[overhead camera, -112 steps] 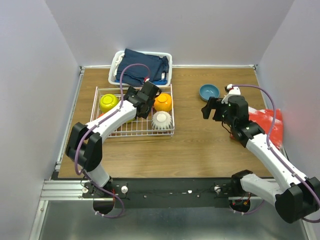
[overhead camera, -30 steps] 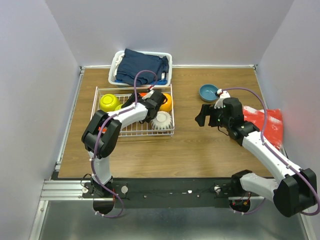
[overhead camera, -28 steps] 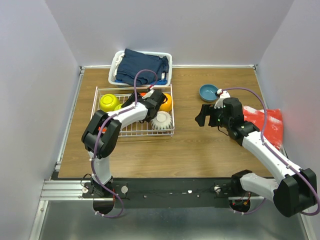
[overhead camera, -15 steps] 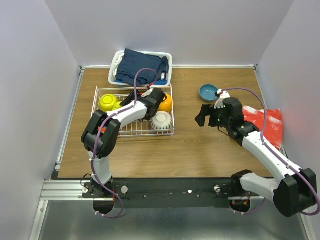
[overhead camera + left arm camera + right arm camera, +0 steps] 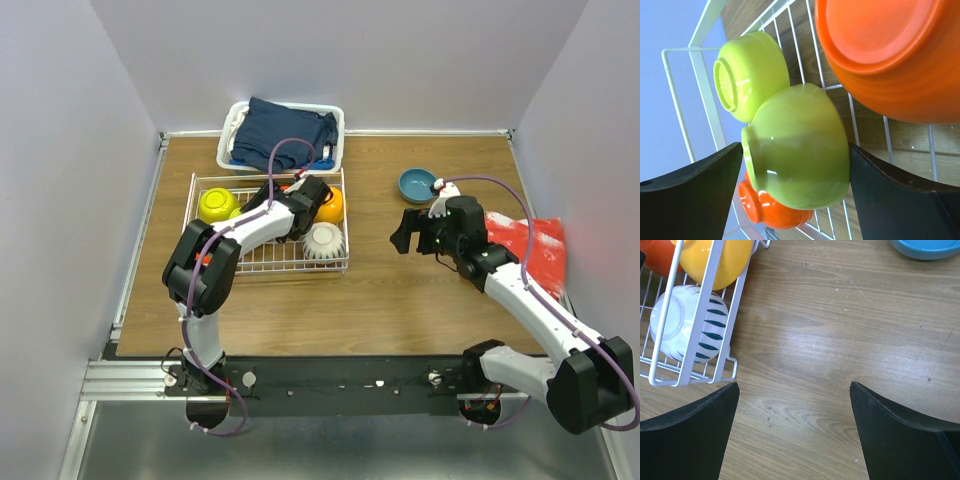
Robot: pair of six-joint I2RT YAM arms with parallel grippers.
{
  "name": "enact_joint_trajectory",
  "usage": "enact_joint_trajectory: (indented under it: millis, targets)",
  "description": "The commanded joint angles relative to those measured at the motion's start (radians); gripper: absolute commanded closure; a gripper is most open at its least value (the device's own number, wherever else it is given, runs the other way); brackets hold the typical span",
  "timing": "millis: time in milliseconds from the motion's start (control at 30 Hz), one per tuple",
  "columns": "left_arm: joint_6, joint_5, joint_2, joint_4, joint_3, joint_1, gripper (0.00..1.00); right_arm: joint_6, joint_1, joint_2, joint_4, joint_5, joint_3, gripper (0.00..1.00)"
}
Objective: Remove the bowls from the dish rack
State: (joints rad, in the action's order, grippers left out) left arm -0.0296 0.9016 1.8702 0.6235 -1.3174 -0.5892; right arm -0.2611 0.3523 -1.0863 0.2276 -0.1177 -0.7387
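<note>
The white wire dish rack point(image 5: 268, 262) stands at the left of the table. My left gripper point(image 5: 796, 147) reaches into it, open, its fingers point(image 5: 695, 195) on either side of a lime-green bowl point(image 5: 800, 135) lying on its side, the right finger against it. Another lime-green bowl point(image 5: 747, 75) lies behind, a red-orange bowl point(image 5: 775, 212) below and a second red-orange bowl point(image 5: 890, 55) close by. The orange-yellow bowl point(image 5: 333, 205) and the white ribbed bowl point(image 5: 323, 240) sit at the rack's right end. The blue bowl point(image 5: 417, 184) stands on the table. My right gripper point(image 5: 400, 238) hovers open and empty over bare wood.
A white plastic basket with dark blue cloth point(image 5: 282, 135) stands behind the rack. A red bag point(image 5: 530, 245) lies at the right edge, under the right arm. Walls close in the table on three sides.
Since 3.7 s ago my left arm has swung in and lowered its gripper around the lime-green bowl, and my right gripper has shifted left. In the last second almost nothing moved.
</note>
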Motion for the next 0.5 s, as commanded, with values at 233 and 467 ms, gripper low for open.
enact_joint_trajectory:
  millis: [233, 467]
  targets:
    - [0.080, -0.069, -0.043, 0.119, -0.072, 0.009, 0.25, -0.003, 0.004, 0.002, -0.002, -0.011, -0.001, 0.01]
    - [0.146, -0.098, -0.049, 0.179, -0.089, 0.009, 0.44, -0.003, 0.004, 0.002, -0.001, -0.013, -0.001, 0.01]
